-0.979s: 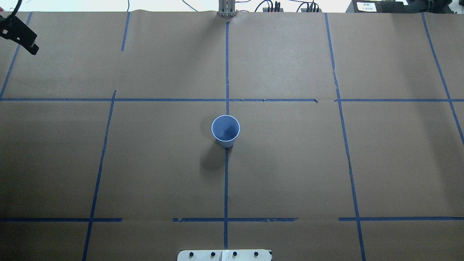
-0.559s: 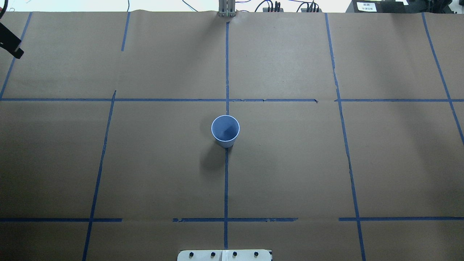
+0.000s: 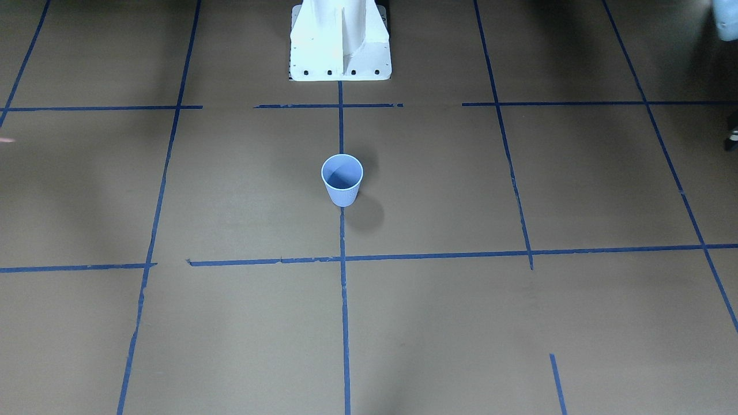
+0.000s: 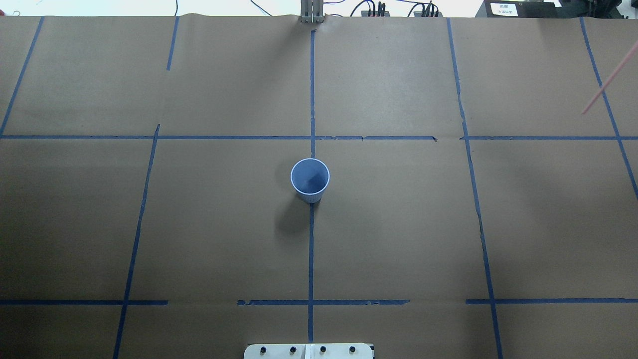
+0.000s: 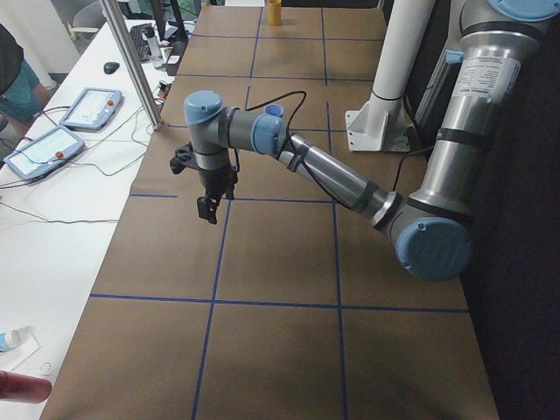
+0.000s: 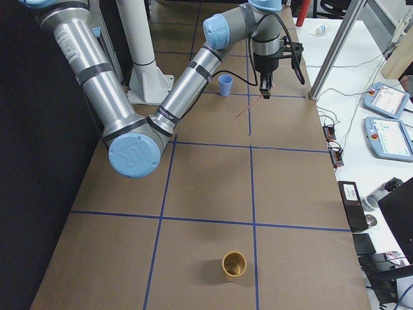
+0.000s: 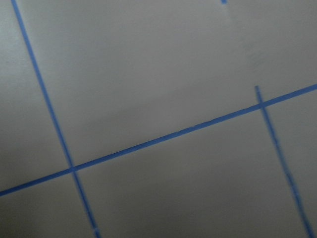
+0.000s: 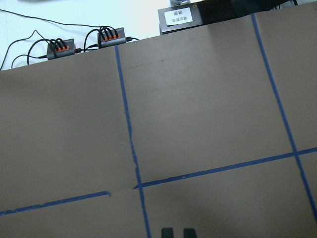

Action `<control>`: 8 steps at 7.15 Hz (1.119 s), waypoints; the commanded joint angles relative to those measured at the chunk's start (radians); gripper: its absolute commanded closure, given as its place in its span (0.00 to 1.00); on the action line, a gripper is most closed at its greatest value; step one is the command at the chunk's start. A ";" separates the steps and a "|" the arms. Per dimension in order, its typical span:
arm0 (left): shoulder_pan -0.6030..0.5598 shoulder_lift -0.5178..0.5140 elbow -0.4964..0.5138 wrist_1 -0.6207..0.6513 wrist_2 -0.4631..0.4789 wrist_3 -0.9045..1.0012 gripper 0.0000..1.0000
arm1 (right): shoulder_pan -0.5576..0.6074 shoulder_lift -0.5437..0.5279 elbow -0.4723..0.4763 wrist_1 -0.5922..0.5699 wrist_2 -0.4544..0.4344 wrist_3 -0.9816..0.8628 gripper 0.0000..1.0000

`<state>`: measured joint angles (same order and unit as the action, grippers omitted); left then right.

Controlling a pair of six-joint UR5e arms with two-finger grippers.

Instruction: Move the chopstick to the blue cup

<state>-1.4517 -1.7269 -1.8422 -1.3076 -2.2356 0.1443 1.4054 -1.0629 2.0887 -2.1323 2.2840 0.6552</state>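
The chopstick, a thin pinkish tapered stick, slants across the upper right of the overhead frame. In the exterior right view its upper end sits in the right gripper, whose dark fingertips stand nearly together, clamped on it. The blue cup, ribbed, tapered and round-rimmed, stands upright at frame centre, well apart, on matte brown paper gridded with blue tape. Left gripper: wide open

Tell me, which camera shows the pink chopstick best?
The exterior right view: the whole chopstick hangs slanted from the right end effector. The overhead view cuts it off at the edge; the front-facing view catches only a pink tip; the other views show none of it.
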 commanded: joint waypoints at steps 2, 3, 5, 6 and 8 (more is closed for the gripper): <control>-0.047 0.136 0.161 -0.289 -0.004 0.008 0.00 | -0.382 0.200 0.037 0.017 -0.278 0.416 1.00; -0.047 0.130 0.172 -0.289 -0.012 0.003 0.00 | -0.502 0.245 0.037 0.026 -0.388 0.478 1.00; -0.047 0.129 0.175 -0.289 -0.012 0.001 0.00 | -0.727 0.332 -0.083 0.121 -0.619 0.582 1.00; -0.047 0.127 0.175 -0.289 -0.012 0.001 0.00 | -0.764 0.400 -0.166 0.132 -0.630 0.590 1.00; -0.047 0.122 0.175 -0.289 -0.012 0.000 0.00 | -0.838 0.432 -0.272 0.210 -0.708 0.621 0.99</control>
<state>-1.4986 -1.6021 -1.6677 -1.5968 -2.2473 0.1448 0.6108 -0.6503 1.8764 -1.9702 1.6179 1.2582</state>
